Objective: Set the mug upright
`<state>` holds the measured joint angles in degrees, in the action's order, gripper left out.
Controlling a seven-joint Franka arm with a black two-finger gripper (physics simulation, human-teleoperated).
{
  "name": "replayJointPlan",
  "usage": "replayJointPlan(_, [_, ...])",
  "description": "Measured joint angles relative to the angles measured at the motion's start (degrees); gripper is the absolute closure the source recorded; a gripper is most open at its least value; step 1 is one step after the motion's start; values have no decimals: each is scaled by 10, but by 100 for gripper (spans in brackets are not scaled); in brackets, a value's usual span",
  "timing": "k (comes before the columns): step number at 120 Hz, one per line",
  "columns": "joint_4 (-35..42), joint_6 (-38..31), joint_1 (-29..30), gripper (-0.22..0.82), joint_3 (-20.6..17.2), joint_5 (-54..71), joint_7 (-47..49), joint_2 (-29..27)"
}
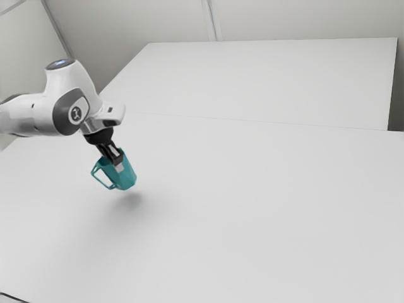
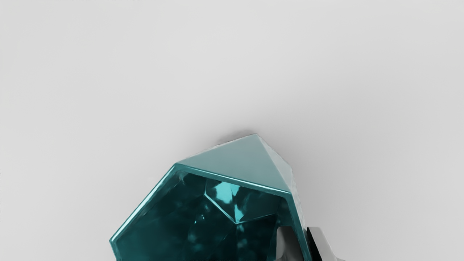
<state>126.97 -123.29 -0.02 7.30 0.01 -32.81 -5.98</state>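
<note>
My gripper (image 1: 118,166) points down and tilts toward the exterior view's right, holding the teal faceted mug (image 1: 127,174) above the table, with a shadow beneath it. The mug leans, its handle toward the exterior view's left and its mouth up toward my hand. In the wrist view the mug (image 2: 224,152) shows its open mouth and dark inside. There my gripper (image 2: 303,241) pinches the mug's wall, one finger inside the mouth and the other against the outside. The handle is hidden in that view.
A wide white table (image 1: 252,208) spreads under the arm, with pale walls behind it. A dark cable (image 1: 14,297) lies at the exterior view's lower left corner.
</note>
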Motion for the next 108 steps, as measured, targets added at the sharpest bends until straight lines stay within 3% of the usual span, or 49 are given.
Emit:
replayJointPlan(39, [13, -81, -14, 78, -2, 5, 98, 38])
replayJointPlan(100, [13, -101, -17, 78, -1, 6, 178, 80])
replayJointPlan(108, [13, -101, -17, 73, -3, 4, 183, 81])
